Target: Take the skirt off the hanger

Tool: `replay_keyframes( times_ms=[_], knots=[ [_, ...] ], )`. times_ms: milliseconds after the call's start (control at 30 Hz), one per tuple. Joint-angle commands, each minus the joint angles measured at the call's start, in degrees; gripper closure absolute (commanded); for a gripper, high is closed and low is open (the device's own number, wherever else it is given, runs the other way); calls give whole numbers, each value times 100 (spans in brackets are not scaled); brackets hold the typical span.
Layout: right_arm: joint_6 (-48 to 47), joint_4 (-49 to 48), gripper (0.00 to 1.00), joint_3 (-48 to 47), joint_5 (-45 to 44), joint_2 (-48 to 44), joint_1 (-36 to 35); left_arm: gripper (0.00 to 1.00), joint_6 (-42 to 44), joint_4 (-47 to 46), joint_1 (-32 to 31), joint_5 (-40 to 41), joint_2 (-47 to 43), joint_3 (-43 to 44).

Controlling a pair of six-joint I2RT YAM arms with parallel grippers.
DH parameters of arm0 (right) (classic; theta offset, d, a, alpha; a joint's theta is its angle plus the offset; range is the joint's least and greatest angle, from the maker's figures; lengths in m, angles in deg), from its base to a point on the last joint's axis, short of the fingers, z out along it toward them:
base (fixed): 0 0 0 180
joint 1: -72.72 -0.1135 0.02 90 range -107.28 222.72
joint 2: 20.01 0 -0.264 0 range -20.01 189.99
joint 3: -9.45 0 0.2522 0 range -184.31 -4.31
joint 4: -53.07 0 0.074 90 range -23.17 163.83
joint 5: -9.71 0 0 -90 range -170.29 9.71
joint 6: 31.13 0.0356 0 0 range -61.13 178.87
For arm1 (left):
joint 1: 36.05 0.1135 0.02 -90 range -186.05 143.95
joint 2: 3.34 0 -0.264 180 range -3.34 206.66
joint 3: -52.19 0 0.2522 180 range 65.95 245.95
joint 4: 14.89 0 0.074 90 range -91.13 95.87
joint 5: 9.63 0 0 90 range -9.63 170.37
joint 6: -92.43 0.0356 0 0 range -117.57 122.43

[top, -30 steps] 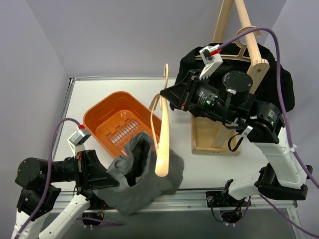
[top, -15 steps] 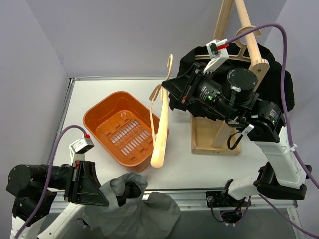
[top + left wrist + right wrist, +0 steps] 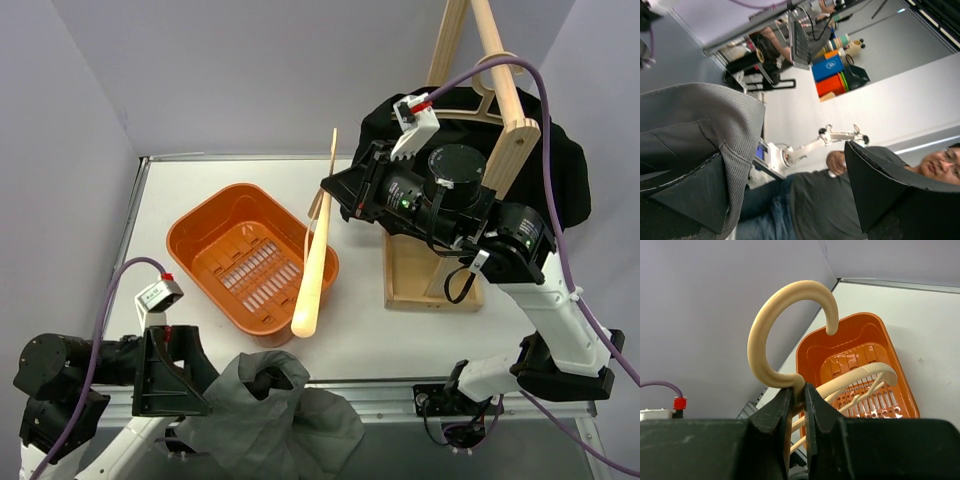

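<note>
Grey, woven and crumpled, the skirt [image 3: 272, 420] hangs over the near edge of the table [image 3: 410, 340], at 7 o'clock in my top view. It is clear of the hanger [image 3: 313, 262], which sits at 12 o'clock from it. Left gripper [image 3: 782, 152]: jaws wide apart, skirt draped over one side. Right gripper [image 3: 797, 392]: clamped on the hanger neck.

The skirt [image 3: 272, 425] runs off the bottom edge and partly covers the left tool [image 3: 786, 165].
</note>
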Motion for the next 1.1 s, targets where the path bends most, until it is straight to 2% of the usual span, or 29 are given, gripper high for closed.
replay_keyframes(
  times_ms=[0,133,200,267,333,367,400,467,500,533,567,633,767,800,933,1067],
  knots=[
    [-35,-51,100,-45,-65,14,33,6,550,213,41,627,190,423],
    [-53,116,100,-28,-21,23,42,6,594,-32,41,901,279,415],
    [-61,108,100,51,-21,-21,51,6,340,-287,49,857,253,258],
    [-79,99,100,86,-4,-65,77,2,495,-35,49,813,287,169],
    [-114,108,100,104,-13,-56,104,9,1749,1498,84,743,681,615],
    [-123,108,100,130,-13,-65,112,9,2346,2375,93,838,918,887],
    [-123,108,100,148,-13,-74,121,10,2987,3976,93,1300,1190,1177],
    [-123,56,100,262,-13,-109,130,14,4391,5261,93,2066,2017,2114],
    [-132,38,100,297,-13,-126,139,17,4687,5971,102,2731,2254,2390],
    [-140,29,100,306,5,-127,156,18,4864,6179,102,3086,2570,2671],
    [-149,29,100,324,22,-127,174,19,5014,6268,102,3289,2642,3048],
    [-176,29,100,333,31,-100,183,19,4998,6120,111,3562,2696,3235],
    [-193,20,100,324,31,-91,218,18,4936,5962,111,4003,2599,3114],
    [-193,37,100,324,23,-74,226,18,4910,5857,111,3977,2538,3017],
    [-184,108,100,324,49,-39,270,18,4691,5066,111,2302,2353,1946],
    [-237,178,100,342,32,31,297,13,4909,5266,102,2718,2291,2409]
  ],
)
